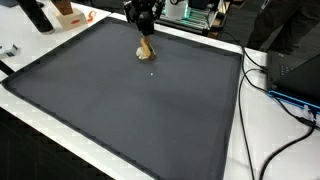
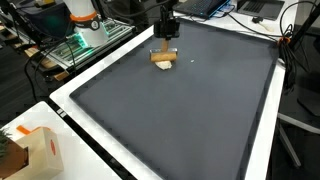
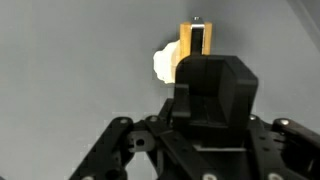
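A small tan wooden roller (image 1: pixel 146 51) with a white piece beside it sits at the far part of the dark grey mat (image 1: pixel 130 110). It also shows in the other exterior view (image 2: pixel 163 59) and in the wrist view (image 3: pixel 190 42), where the white piece (image 3: pixel 163 64) lies to its left. My black gripper (image 1: pixel 146 34) comes straight down onto the roller's top (image 2: pixel 167 42). Its fingers look closed together on the roller's handle. In the wrist view the gripper body (image 3: pixel 213 95) hides the roller's lower part and the fingertips.
The mat lies on a white table (image 2: pixel 75 100) with a raised dark rim. A small white speck (image 1: pixel 152 72) lies on the mat near the roller. Cables (image 1: pixel 290 110) run along one table side. A light wooden box and orange-white items (image 2: pixel 82 18) stand at the edges.
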